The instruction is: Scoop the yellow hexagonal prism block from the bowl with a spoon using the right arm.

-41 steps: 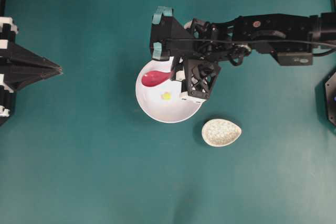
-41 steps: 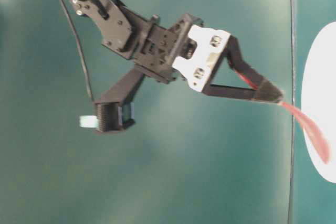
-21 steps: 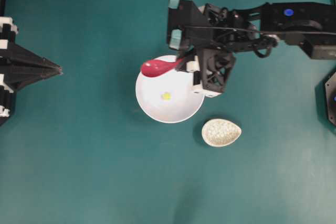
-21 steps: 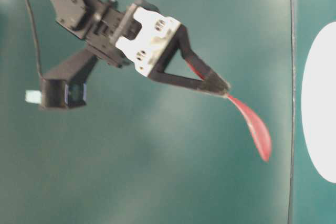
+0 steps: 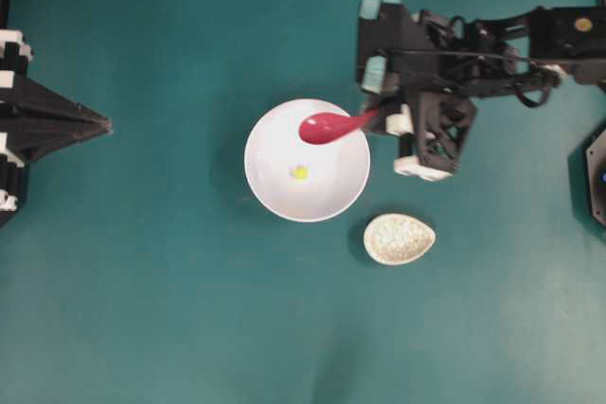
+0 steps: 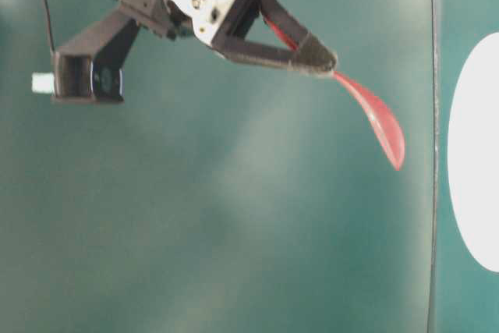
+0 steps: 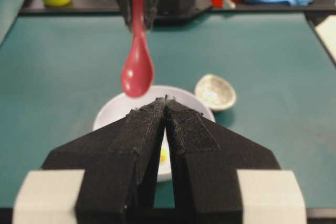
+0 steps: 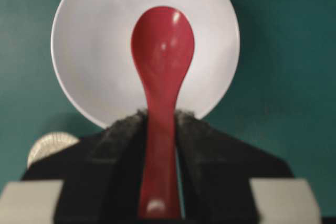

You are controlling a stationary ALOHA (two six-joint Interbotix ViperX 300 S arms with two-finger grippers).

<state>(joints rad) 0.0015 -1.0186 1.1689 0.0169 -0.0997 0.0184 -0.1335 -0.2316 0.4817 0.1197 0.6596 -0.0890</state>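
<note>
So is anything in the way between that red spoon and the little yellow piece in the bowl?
Nothing visible. The spoon, held by the right gripper, hangs in the air over the bowl. The yellow block lies uncovered on the bowl's floor, with only open space between them.

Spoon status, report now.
Right gripper shut on spoon, held above the bowl. Yellow block in the bowl, unscooped. Left gripper shut, idle. Nothing in the way.
</note>
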